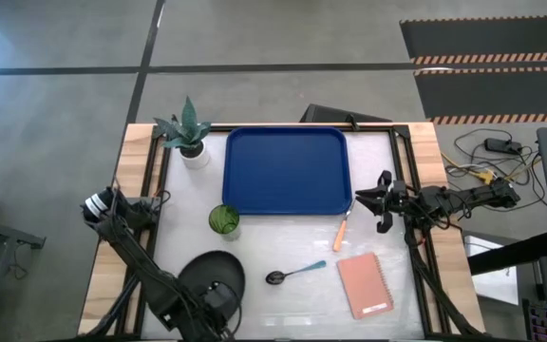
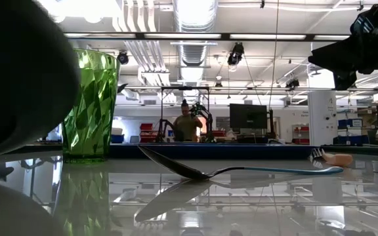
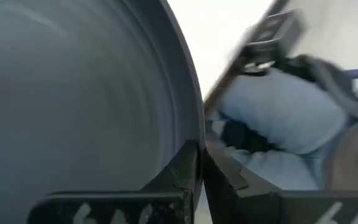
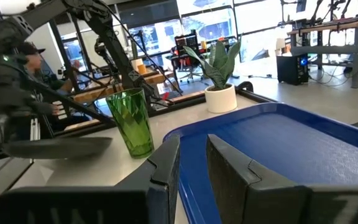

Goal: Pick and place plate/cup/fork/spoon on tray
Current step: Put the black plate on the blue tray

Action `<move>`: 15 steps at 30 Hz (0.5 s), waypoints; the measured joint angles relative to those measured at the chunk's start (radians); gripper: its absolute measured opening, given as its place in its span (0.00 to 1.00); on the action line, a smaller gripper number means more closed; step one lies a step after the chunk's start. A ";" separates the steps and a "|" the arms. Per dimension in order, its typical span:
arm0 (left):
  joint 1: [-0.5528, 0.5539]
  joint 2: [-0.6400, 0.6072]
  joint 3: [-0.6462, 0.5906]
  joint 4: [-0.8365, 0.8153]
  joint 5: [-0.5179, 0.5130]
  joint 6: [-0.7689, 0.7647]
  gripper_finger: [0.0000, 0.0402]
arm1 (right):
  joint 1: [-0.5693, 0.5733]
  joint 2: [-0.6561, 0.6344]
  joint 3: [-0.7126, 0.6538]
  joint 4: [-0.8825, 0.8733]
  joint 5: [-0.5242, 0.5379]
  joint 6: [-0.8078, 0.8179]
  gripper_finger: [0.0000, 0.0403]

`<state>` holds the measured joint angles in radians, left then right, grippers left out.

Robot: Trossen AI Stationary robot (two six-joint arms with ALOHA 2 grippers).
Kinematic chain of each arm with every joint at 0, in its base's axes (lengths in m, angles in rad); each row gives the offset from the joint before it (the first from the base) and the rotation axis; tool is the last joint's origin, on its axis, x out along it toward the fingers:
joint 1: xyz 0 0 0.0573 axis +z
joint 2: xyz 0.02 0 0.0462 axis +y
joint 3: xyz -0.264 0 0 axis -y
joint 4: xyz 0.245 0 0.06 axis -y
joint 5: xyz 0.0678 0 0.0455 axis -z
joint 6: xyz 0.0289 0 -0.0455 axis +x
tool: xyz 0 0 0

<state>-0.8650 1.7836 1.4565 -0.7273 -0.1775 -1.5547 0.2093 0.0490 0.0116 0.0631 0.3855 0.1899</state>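
Glossy white table [image 1: 283, 304] with wood side rails, grey concrete floor around it; lab room beyond in the low view, with a person standing far back among equipment.

Left jaws [image 1: 218, 296] clamped on the near rim of the plate [image 1: 207, 273], fingers nearly together with the rim edge pinched between them in the left wrist view [image 3: 196, 177]; plate [image 3: 73, 93] sits at the near-left of the table, looking raised off it in the right wrist view [image 4: 55, 147]; left arm runs in from the left rail.

Right jaws [image 1: 362, 199] narrow, only a slim gap between the fingers in the right wrist view [image 4: 191, 168]; holding nothing; hovering at the right edge of the tray [image 1: 288, 171].

Tray lies far-centre, nothing on it; cup [image 1: 223, 220] upright just off its near-left corner; fork [image 1: 341, 232] just off its near-right corner, tines toward the tray, orange handle pointing near; spoon [image 1: 295, 274] near-centre, bowl left, blue handle right, between plate and pink notebook [image 1: 365, 284]; white pot with plant [image 1: 190, 141] at the far-left corner, beside the tray.
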 joint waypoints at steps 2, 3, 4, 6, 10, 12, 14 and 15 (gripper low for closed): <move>0.000 0.000 0.034 0.006 -0.050 0.035 0.00 | 0.000 0.000 0.000 0.000 0.000 -0.005 0.17; 0.000 0.000 0.053 0.021 -0.083 0.074 0.00 | 0.000 0.000 0.000 0.000 0.000 -0.007 0.17; 0.000 0.000 0.075 0.046 -0.116 0.122 0.00 | 0.000 0.000 0.000 0.000 0.000 -0.008 0.17; 0.000 0.000 0.128 0.076 -0.181 0.225 0.00 | 0.000 0.000 0.000 0.000 0.000 -0.008 0.17; 0.001 -0.001 0.236 0.070 -0.290 0.417 0.00 | 0.000 0.000 0.000 0.000 0.000 -0.008 0.17; 0.006 -0.001 0.289 0.065 -0.330 0.538 0.00 | 0.000 0.000 0.000 0.000 0.000 -0.008 0.17; 0.014 -0.002 0.334 0.068 -0.359 0.647 0.00 | 0.000 0.000 0.000 0.001 0.000 -0.009 0.17; 0.020 -0.002 0.353 0.068 -0.368 0.703 0.00 | 0.000 0.000 0.000 0.001 0.000 -0.009 0.17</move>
<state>-0.8446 1.7813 1.8096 -0.6594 -0.5458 -0.8522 0.2096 0.0486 0.0116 0.0643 0.3855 0.1810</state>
